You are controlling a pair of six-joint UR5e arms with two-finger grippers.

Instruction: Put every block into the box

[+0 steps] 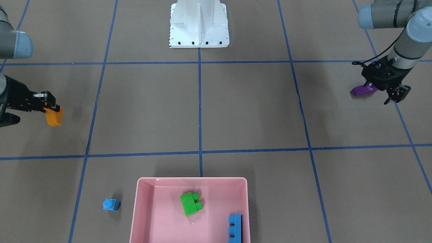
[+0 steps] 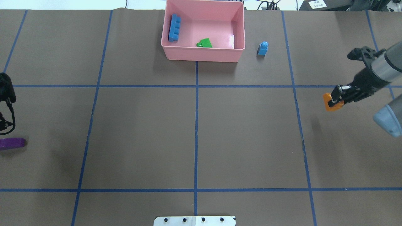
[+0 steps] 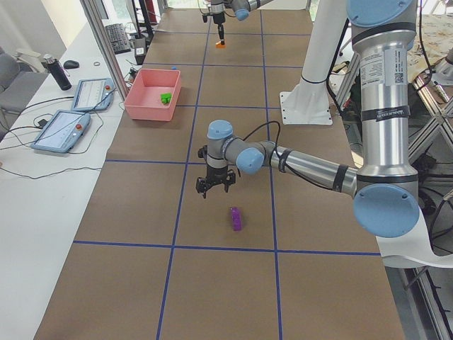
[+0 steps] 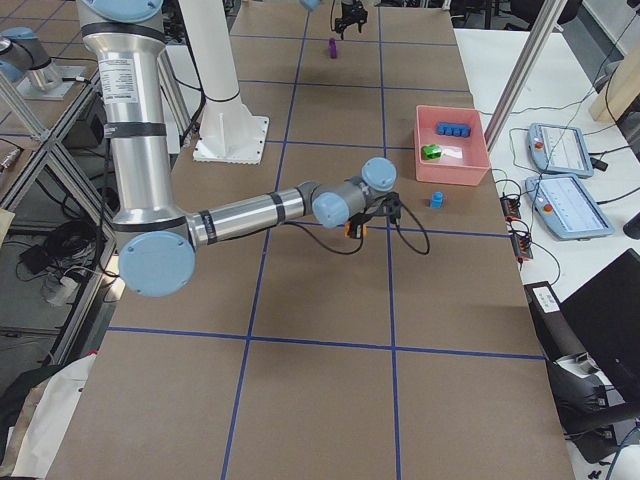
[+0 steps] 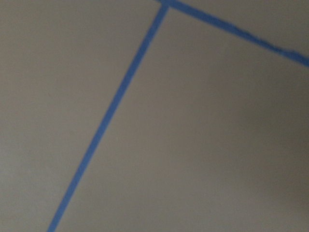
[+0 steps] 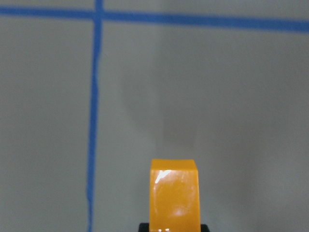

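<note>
My right gripper point(image 1: 50, 108) is shut on the orange block point(image 1: 54, 117) and holds it above the table; the block fills the bottom of the right wrist view point(image 6: 174, 193). My left gripper point(image 1: 395, 95) is open and empty, hovering beside the purple sloped block point(image 1: 363, 89), which lies on the table point(image 2: 12, 143). The pink box point(image 1: 141, 209) holds the green block point(image 1: 190, 203) and the long blue block point(image 1: 235, 227). The light-blue cube point(image 1: 111, 204) stands on the table just outside the box point(image 2: 263, 48).
The white robot base point(image 1: 199, 27) stands at the table's middle on the robot's side. Blue tape lines grid the brown table. Tablets and cables lie on the side bench beyond the box point(image 3: 74, 127). The left wrist view shows only table and tape.
</note>
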